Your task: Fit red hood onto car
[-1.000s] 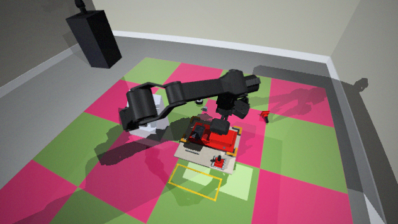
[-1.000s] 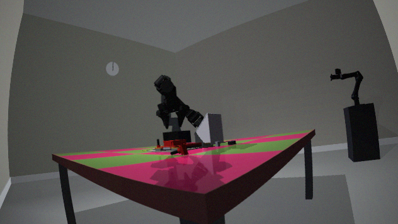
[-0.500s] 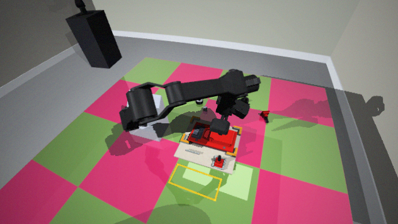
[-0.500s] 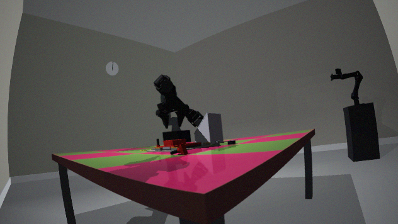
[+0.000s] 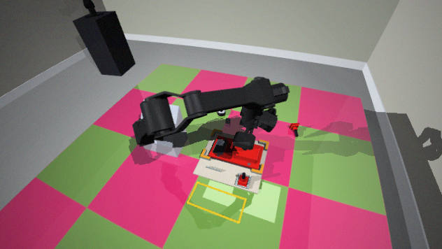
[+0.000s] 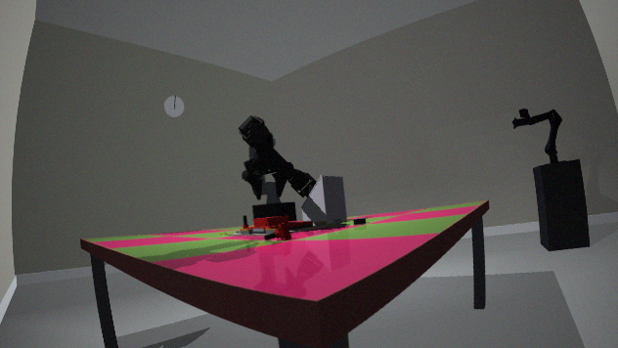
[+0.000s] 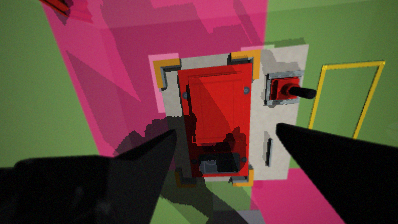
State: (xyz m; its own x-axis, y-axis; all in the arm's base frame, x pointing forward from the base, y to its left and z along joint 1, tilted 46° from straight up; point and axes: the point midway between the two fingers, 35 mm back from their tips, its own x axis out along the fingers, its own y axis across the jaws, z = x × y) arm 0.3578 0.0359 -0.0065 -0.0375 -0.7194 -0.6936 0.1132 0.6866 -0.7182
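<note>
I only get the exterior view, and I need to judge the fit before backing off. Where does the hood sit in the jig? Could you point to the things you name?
Observer: From the wrist, the hood (image 5: 252,154) (image 6: 274,222) (image 7: 220,110) lies between the orange corners of the jig (image 5: 227,171) (image 6: 249,232) (image 7: 272,117).

Operator: Can you see the engine?

Observer: No, the hood covers it; another, dark part of the car shows at one end of the red body, in both the top and wrist views.

Operator: Anything at the corner holes?

Observer: The wrist view shows a small grey dot (image 7: 246,90) near each corner. I can't tell from it whether the hood is fully down.
</note>
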